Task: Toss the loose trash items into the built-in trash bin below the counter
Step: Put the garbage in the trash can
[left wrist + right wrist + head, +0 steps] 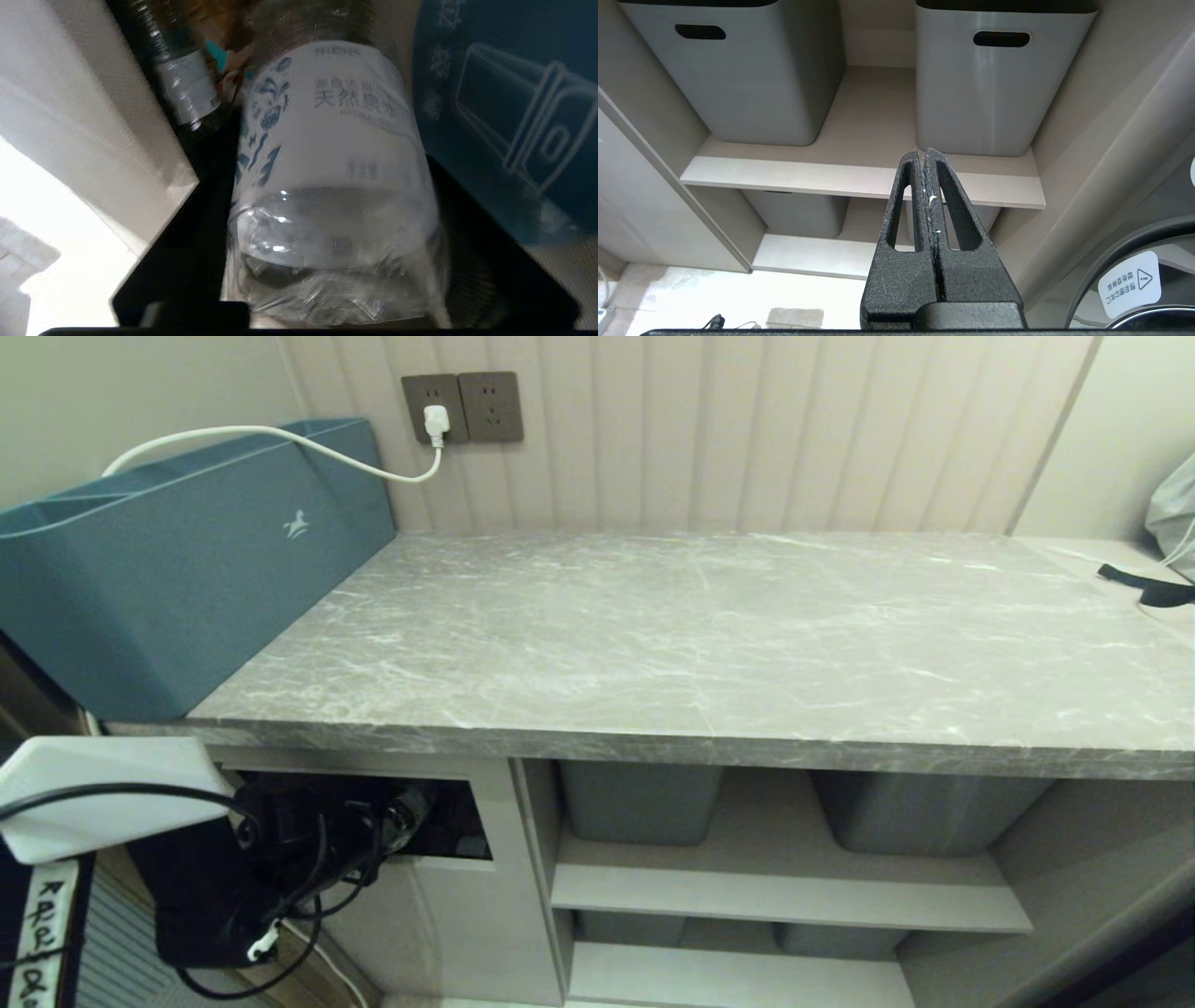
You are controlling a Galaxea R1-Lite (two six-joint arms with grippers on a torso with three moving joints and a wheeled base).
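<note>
The L gripper [406, 812] is pushed into the flap opening of the built-in trash bin [448, 915], just under the front edge of the table [700, 644], at its left end. In the left wrist view it straddles the bottle w/ the blue-and-white label [327, 140], base toward the camera and neck pointing into the dark cavity. Whether the gripper is clamped on the bottle or has let it go can't be told, as the bottle reads smeared. The plain-label bottle [187, 88] already lies deeper inside, and the flap's round blue sticker [504, 116] sits close beside the labelled one. The table top carries no more loose trash, so this looks like the last drop. To do it well, the gripper should keep well inside the opening, spread wide enough that the bottle slides off both sides at once, and wait till it's clear. It should then back out straight, w/o snagging the flap or the opening's edge. The R gripper [924, 151] is pressed together and idle, facing the shelves w/ the grey tubs [752, 84].
</note>
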